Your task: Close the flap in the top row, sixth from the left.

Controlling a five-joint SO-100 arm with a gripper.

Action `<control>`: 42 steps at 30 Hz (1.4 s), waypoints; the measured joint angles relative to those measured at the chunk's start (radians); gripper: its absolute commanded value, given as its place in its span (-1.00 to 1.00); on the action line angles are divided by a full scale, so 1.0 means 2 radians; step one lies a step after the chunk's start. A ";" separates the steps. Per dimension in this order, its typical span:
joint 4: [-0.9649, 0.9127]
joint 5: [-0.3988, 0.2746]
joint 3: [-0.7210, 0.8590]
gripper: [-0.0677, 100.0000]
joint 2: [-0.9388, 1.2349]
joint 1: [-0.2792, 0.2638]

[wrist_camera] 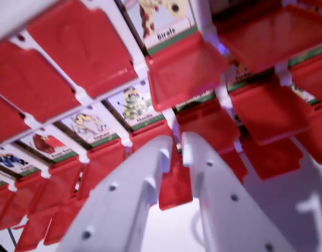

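Red flaps fill the board ahead. Above the empty pincer (174,144), its jaws slightly parted, the giraffe card's flap (184,71) hangs open, likely the target. Crowded neighbours risk being knocked instead.

"Girafe" legible on giraffe card (162,23); other card labels too blurred.
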 measured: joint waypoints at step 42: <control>-0.128 0.065 -0.018 -0.95 -0.058 0.012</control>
